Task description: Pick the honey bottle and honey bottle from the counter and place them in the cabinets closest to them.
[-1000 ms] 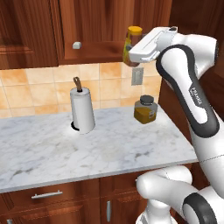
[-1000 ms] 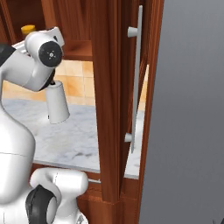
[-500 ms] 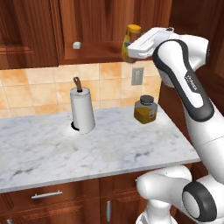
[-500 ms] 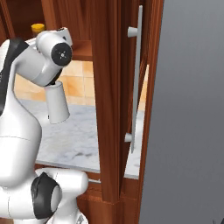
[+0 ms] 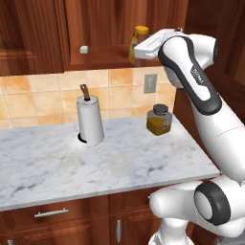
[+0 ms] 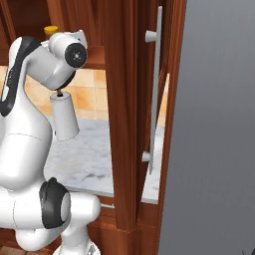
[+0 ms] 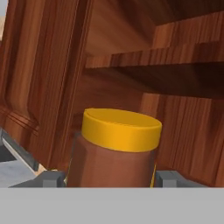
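My gripper (image 5: 141, 51) is shut on a honey bottle (image 5: 139, 42), amber-brown with an orange-yellow cap. It holds the bottle upright near the middle of the open shelf of the reddish-brown wall cabinet (image 5: 103, 56). Whether the bottle's base touches the ledge I cannot tell. In the hand view the honey bottle (image 7: 114, 151) stands between my dark fingertips (image 7: 53, 178), with the cabinet's wooden inside (image 7: 183, 57) behind it. From the right base view the bottle's cap (image 6: 50, 30) peeks over my wrist, beside the cabinet frame (image 6: 122, 99).
On the marble counter (image 5: 95, 165) stand a paper-towel roll (image 5: 90, 120) and a wider amber jar with a dark lid (image 5: 159, 120). A small white knob (image 5: 84, 49) sits on the wall cabinet's door to the left. A wall outlet (image 5: 149, 83) is below my hand.
The arm has carried the honey bottle a little left and further in toward the cabinet shelf. The grip on it has held.
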Robot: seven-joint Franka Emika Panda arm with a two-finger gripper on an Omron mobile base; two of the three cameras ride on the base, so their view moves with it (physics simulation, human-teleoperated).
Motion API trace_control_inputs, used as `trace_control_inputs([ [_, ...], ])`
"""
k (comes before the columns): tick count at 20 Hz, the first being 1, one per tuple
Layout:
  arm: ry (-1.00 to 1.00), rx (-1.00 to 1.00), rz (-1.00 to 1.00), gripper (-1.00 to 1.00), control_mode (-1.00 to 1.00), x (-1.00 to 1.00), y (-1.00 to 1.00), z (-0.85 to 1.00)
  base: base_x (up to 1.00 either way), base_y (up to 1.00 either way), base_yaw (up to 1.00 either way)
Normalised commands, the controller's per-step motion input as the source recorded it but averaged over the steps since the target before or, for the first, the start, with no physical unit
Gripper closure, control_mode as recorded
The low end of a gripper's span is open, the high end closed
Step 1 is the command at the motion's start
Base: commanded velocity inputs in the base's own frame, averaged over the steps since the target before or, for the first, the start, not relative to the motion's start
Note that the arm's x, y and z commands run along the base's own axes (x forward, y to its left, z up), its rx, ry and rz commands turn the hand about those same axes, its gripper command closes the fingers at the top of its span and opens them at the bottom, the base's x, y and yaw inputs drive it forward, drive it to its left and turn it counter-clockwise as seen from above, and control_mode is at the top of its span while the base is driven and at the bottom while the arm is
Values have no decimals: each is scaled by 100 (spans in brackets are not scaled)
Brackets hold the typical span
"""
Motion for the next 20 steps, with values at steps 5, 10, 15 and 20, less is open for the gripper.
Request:
trace_control_inputs([
  [5, 0, 0, 0, 100, -100, 32, 0, 0, 0, 0, 0],
  [10, 0, 0, 0, 100, -100, 46, 0, 0, 0, 0, 0],
  [15, 1, 0, 0, 100, -100, 45, 0, 0, 0, 0, 0],
  [20, 2, 0, 0, 100, -100, 35, 0, 0, 0, 0, 0],
])
